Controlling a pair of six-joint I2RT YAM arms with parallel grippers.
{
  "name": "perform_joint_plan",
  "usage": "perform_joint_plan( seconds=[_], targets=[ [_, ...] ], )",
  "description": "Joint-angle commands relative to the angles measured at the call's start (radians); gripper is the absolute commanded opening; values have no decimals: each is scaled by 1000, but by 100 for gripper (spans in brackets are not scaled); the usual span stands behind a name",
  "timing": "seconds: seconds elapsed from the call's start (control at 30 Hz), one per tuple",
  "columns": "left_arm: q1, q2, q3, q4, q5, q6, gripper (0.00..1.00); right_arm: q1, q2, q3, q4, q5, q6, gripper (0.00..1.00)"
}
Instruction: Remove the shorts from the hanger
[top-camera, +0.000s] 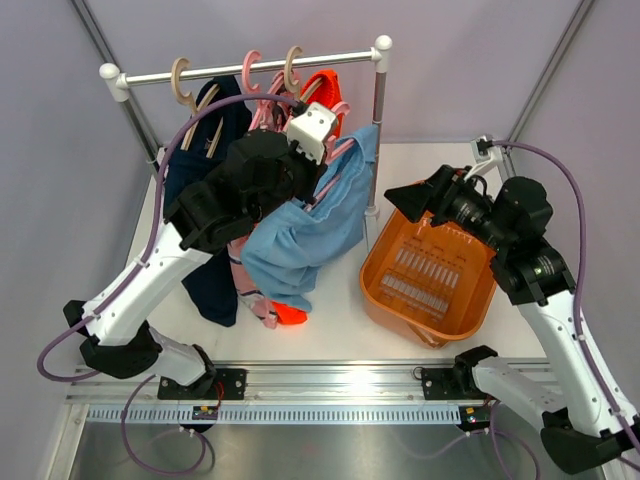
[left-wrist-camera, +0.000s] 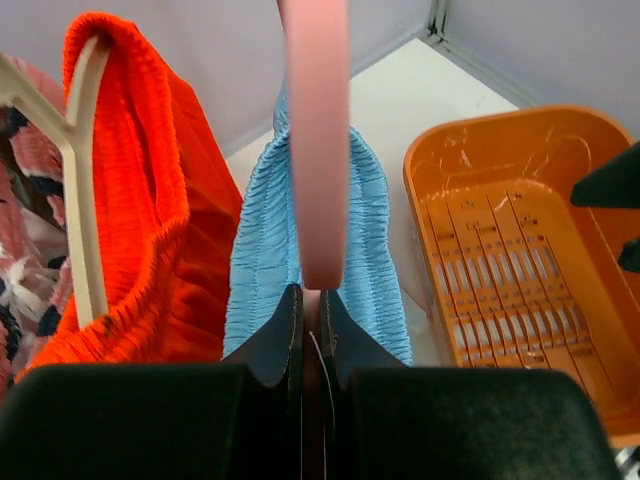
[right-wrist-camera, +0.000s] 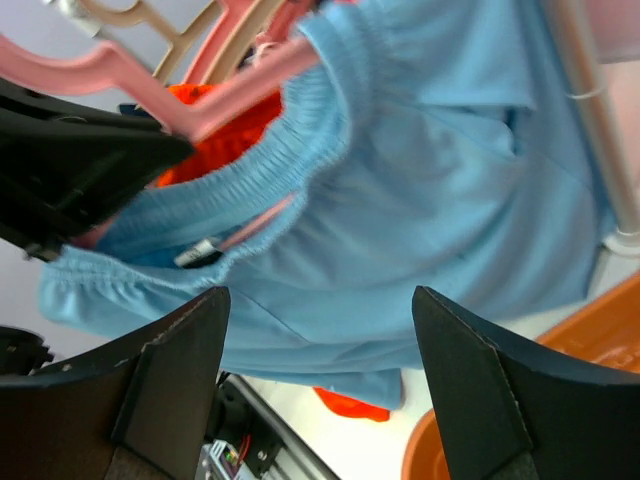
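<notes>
The light blue shorts (top-camera: 310, 225) hang on a pink hanger (left-wrist-camera: 313, 150). My left gripper (left-wrist-camera: 311, 295) is shut on that hanger's arm, just below the rack rail, with the blue waistband (left-wrist-camera: 260, 250) around it. In the top view it (top-camera: 322, 150) is among the clothes. The bright orange shorts (left-wrist-camera: 150, 220) hang on a beige hanger (left-wrist-camera: 80, 200) to its left. The dark navy shorts (top-camera: 210, 250) and the pink patterned shorts (top-camera: 250, 290) hang further left. My right gripper (right-wrist-camera: 320, 300) is open and empty, facing the blue shorts (right-wrist-camera: 430, 180) from the right, without touching them.
An orange basket (top-camera: 430, 275) lies on the table under my right arm; it also shows in the left wrist view (left-wrist-camera: 520, 260). The white rack rail (top-camera: 250, 68) spans the back, with its right pole (top-camera: 378, 120) beside the blue shorts.
</notes>
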Motion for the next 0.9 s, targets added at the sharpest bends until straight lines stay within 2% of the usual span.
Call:
perform_joint_plan(
  seconds=[0.0,0.17,0.47,0.63,0.87],
  targets=[
    [-35,-80,-40,50,21,-12,0,107,50,98,-27,150,-65,81],
    [-69,-144,-121,44,-2,-12,0,265,166,193,-67,281,-114,75],
    [-74,-207,-146,20,-13,-40,0,365,301,278,-157,483,-154,64],
    [-80,-192,-114,-49,1,-49,0,368,320,292,-141,510,-157,62],
    [-81,-215,-143,-60,1,-55,0,371,364,304,-101,476,-147,60]
  ],
)
